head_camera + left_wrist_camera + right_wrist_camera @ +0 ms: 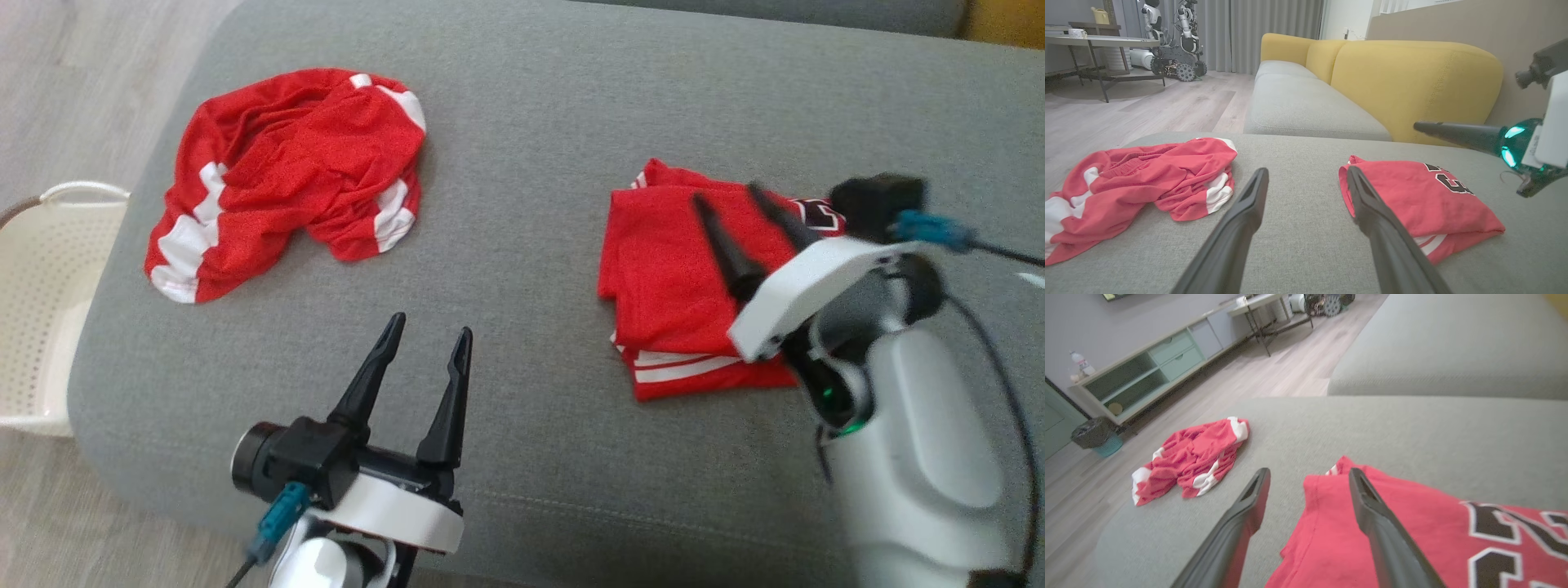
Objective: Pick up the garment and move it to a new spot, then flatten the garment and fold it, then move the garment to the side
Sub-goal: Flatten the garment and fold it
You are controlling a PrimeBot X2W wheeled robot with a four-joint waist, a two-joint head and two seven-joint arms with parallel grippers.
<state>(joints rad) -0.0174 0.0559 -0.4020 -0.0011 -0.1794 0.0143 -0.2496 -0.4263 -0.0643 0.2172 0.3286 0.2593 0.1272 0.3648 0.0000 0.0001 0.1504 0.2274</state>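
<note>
1. At 3 o'clock of the head view, on the grey sofa cushion [531,163]: folded red jersey [678,278], lying flat in a compact stack, white-striped edge toward 6 o'clock, black-and-white numerals on its top face toward 2 o'clock.
2. Over that jersey, reaching in from 4 o'clock: right gripper [725,193], fingers spread wide, pointing toward 11 o'clock, nothing clamped between them; contact between tips and cloth unclear.
3. At 6 o'clock, near the cushion's front edge: left gripper [431,327], fingers wide apart and empty, pointing toward 12 o'clock, well apart from both pieces of cloth.
4. At 10 o'clock, on the same cushion: crumpled red garment [286,180] with white stripes, bunched and unfolded, well apart from the folded jersey.
5. At 9 o'clock, off the cushion on the wooden floor [73,73]: pale perforated basket [49,269], partly cut by the frame edge.
</note>
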